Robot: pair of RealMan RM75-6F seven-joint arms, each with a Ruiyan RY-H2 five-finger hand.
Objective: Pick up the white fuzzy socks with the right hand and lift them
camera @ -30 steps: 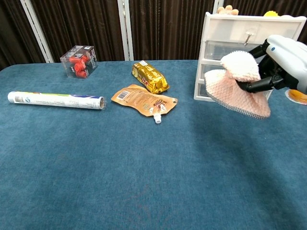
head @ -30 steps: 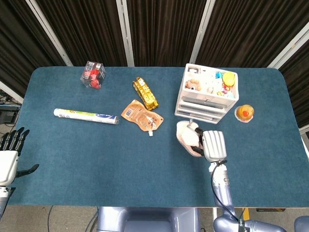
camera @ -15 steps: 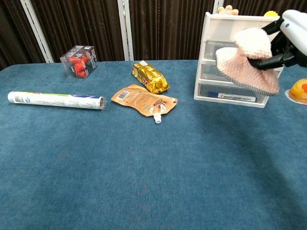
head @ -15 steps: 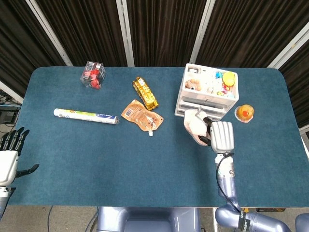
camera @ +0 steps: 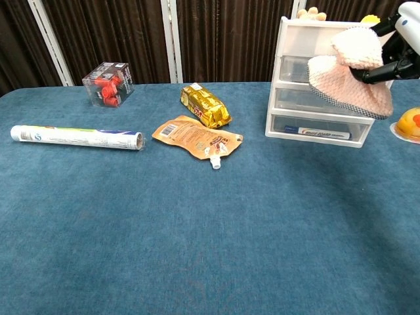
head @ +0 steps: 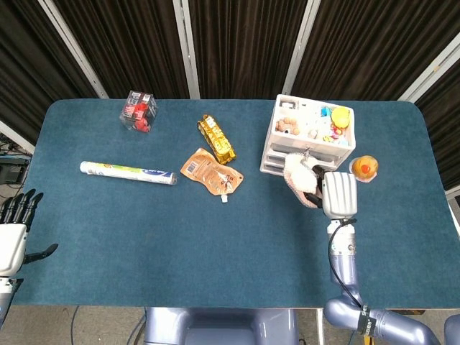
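The white fuzzy socks [head: 301, 179] [camera: 351, 79] hang in the air in front of the white drawer unit [head: 310, 141] [camera: 298, 72], well above the blue table. My right hand [head: 336, 194] [camera: 401, 46] grips them from the right side, its fingers wrapped round the bundle. In the chest view only the dark fingers and a bit of white shell show at the right edge. My left hand [head: 13, 228] rests open off the table's left front corner, fingers spread, holding nothing.
A gold snack pack [head: 216, 139], an orange spout pouch [head: 210, 172], a long tube [head: 128, 172] and a clear box of red items [head: 139, 111] lie on the left half. An orange fruit cup [head: 364, 169] stands right of the drawers.
My right hand has risen with the socks and shifted right, from a little lower up to the height of the drawer unit's top. The left hand stayed still.
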